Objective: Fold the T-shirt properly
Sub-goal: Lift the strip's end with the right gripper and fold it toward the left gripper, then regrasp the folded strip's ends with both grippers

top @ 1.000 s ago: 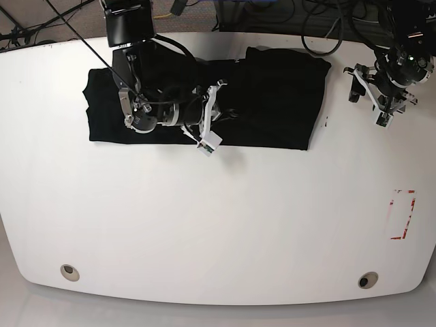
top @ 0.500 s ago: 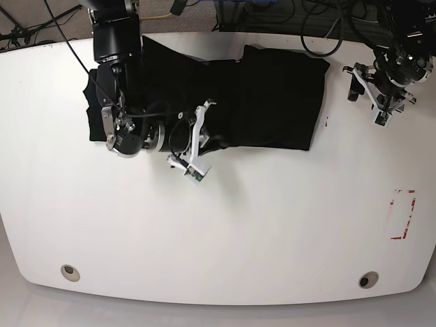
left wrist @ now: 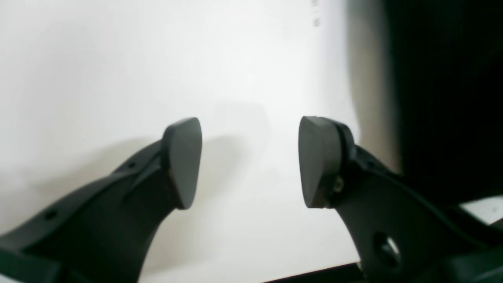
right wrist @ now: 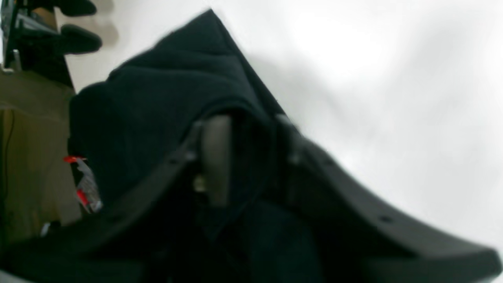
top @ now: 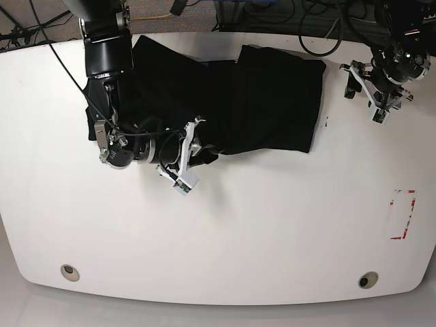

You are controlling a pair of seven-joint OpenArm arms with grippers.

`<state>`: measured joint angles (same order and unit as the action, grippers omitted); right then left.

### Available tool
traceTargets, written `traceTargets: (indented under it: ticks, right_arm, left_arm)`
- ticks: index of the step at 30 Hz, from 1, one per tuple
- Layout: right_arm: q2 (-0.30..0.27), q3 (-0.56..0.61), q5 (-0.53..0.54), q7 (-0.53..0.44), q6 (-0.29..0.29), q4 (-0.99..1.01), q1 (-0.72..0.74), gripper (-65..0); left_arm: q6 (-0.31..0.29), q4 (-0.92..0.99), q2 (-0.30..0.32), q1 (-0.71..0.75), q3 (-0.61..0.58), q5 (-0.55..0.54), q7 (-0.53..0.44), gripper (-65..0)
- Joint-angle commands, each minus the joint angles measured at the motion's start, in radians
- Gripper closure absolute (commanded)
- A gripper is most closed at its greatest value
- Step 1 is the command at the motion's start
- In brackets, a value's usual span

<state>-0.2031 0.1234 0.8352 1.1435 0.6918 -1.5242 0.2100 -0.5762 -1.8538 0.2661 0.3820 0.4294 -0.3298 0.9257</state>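
Note:
The black T-shirt lies across the back of the white table, bunched and doubled over on its left half. My right gripper sits at the shirt's front edge near the middle-left. In the right wrist view the right gripper has its jaws parted, with a fold of the T-shirt lying loosely between the fingers. My left gripper hovers to the right of the shirt, apart from it. The left wrist view shows the left gripper open over bare table, nothing between its pads.
A red rectangle mark is on the table at the right. Two round holes sit near the front edge. Cables run behind the back edge. A blurred black mass fills the right side of the left wrist view.
My right gripper moved left and toward the front, dragging the shirt's front edge with it, and its jaws have parted. The left arm barely moved.

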Motion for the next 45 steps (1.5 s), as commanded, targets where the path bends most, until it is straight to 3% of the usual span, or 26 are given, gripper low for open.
traceTargets:
  ticks: [1,5,9,15,21,26,31,36,45]
  right_arm:
    - [-0.043,-0.008,0.026,-0.063,0.006,-0.017,-0.004,-37.4]
    - [-0.097,-0.023,0.028,-0.089,0.006,-0.022,-0.036,-46.8]
    - [-0.111,-0.155,0.028,-0.089,0.006,-0.022,-0.088,-45.8]
    - [-0.114,-0.433,0.028,-0.082,0.006,-0.078,-0.188,-46.0]
    - [-0.137,-0.649,0.028,0.01,0.006,-0.098,-0.228,-46.0]
    - [-0.143,-0.832,0.02,0.045,0.006,-0.091,-0.245,-46.0]
    - [-0.18,-0.916,0.023,0.079,0.006,-0.031,-0.286,-46.0]
    - [-0.18,-0.947,0.026,0.085,0.006,0.069,-0.317,-46.0]
    - [-0.095,-0.888,0.022,0.082,0.006,0.077,-0.337,-46.0]
  left_arm:
    - [-0.001,-0.022,0.012,-0.01,-0.005,-0.007,-0.018,-35.8]
    - [-0.001,-0.066,0.012,-0.035,-0.059,-0.007,-0.018,-35.8]
    - [0.0,-0.108,-0.026,-0.067,-0.103,-0.007,-0.018,-35.8]
    - [0.002,-0.106,-0.144,-0.137,-0.123,0.001,-0.018,-36.1]
    - [0.005,-0.091,-0.146,-0.145,-0.267,0.004,-0.018,-36.1]
    - [0.005,-0.03,-0.152,-0.128,-0.317,0.076,-0.018,-36.1]
    - [0.005,0.101,-0.152,-0.13,-0.317,0.097,-0.02,-36.0]
    - [0.002,0.135,-0.149,-0.13,-0.318,0.096,-0.046,-36.0]
    - [0.0,0.135,-0.152,-0.13,-0.323,0.096,-0.098,-36.0]
